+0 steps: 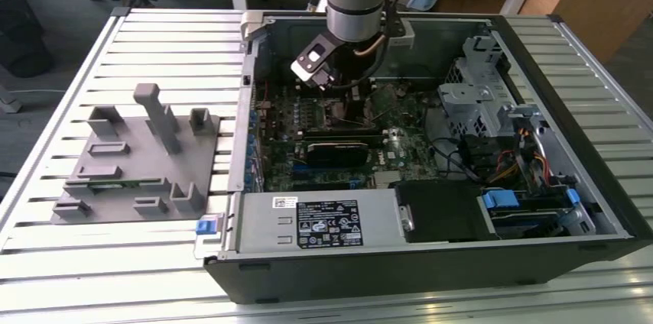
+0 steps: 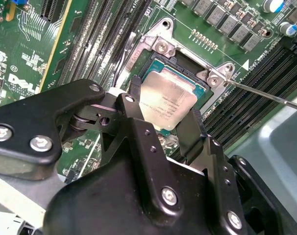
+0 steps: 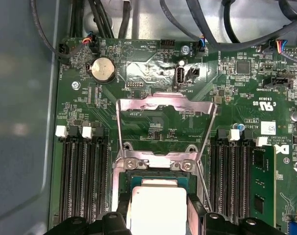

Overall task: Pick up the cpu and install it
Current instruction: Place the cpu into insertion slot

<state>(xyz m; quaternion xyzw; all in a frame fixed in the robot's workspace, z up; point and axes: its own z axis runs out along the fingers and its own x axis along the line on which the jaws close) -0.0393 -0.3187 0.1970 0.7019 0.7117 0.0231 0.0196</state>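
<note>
The gripper [image 2: 165,110] has its 2 fingers [image 2: 195,132] open around opposite edges of the cpu [image 2: 168,100], which sits in the open socket [image 3: 153,164] inside the computer case [image 1: 408,267].

A white rectangular sticker [image 1: 320,221] with black print and symbols lies on the grey metal power-supply box [image 1: 380,225]. White silkscreen lettering and a small white barcode label [image 3: 267,128] stand on the green motherboard [image 3: 246,83]. Faint engraved lines cross the silvery square cpu [image 2: 167,100]. A white triangle mark [image 2: 245,64] sits beside its socket corner.
</note>
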